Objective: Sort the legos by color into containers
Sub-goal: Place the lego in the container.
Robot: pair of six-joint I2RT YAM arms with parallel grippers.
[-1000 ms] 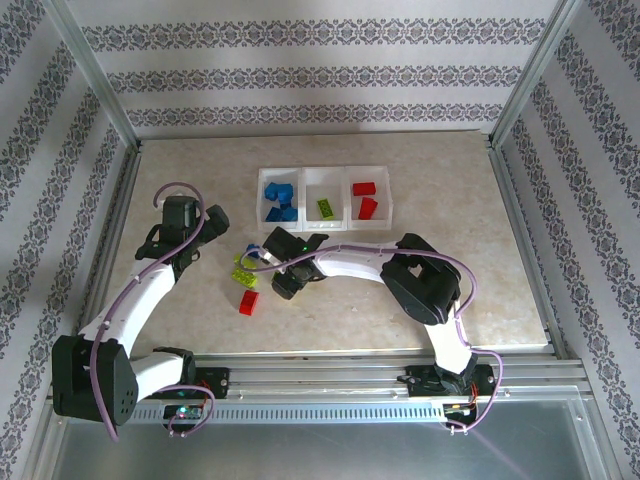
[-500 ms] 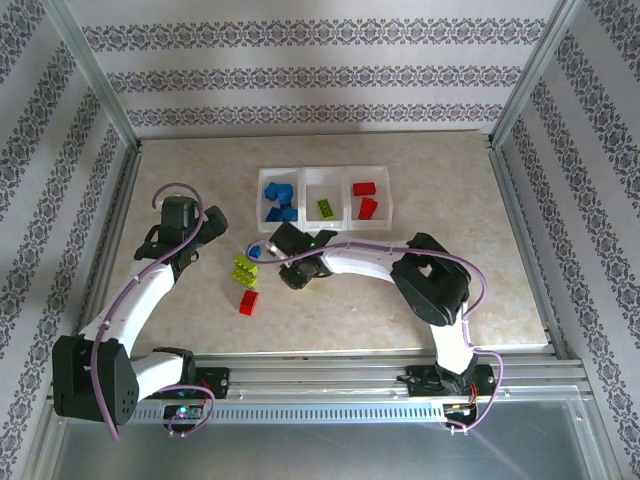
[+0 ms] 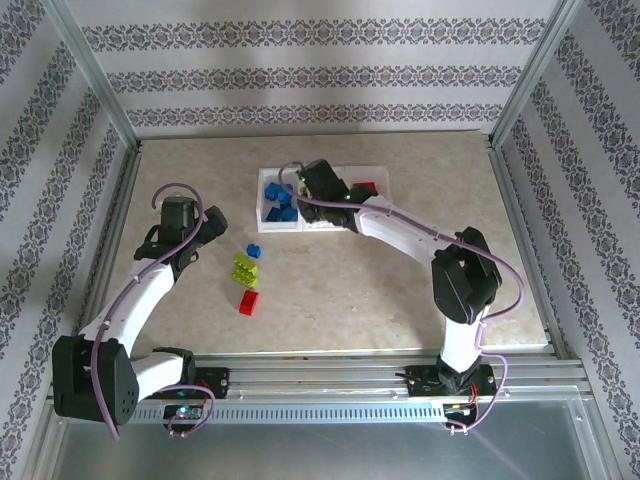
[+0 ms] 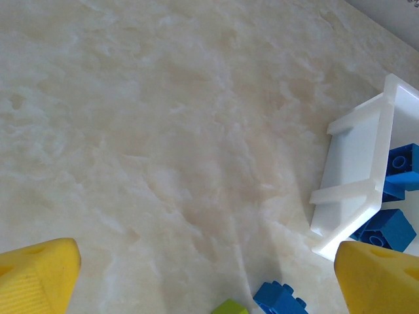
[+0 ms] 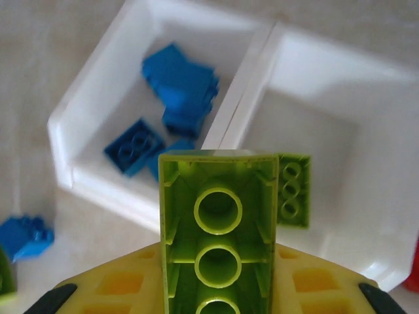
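Observation:
My right gripper (image 5: 219, 288) is shut on a lime green lego (image 5: 219, 216), its hollow underside facing the camera. It hangs over the wall between the left container (image 5: 72, 170), which holds blue legos (image 5: 180, 88), and the middle container (image 5: 366, 216), which holds one lime lego (image 5: 292, 190). From above, the right gripper (image 3: 312, 186) covers part of the middle container. The right container (image 3: 383, 200) holds red legos (image 3: 366, 187). My left gripper (image 3: 207, 226) stands open over bare table, left of a loose blue lego (image 3: 254, 250), two lime legos (image 3: 245, 271) and a red lego (image 3: 248, 302).
The left wrist view has the left container's corner (image 4: 353, 176) at the right, and the loose blue lego (image 4: 281, 299) and a lime lego (image 4: 230, 307) at the bottom edge. Metal frame rails (image 3: 110, 100) border the table (image 3: 400, 290).
My right gripper shut on a lime lego on the table, lifted it and swung back to above the containers. The left arm stayed still.

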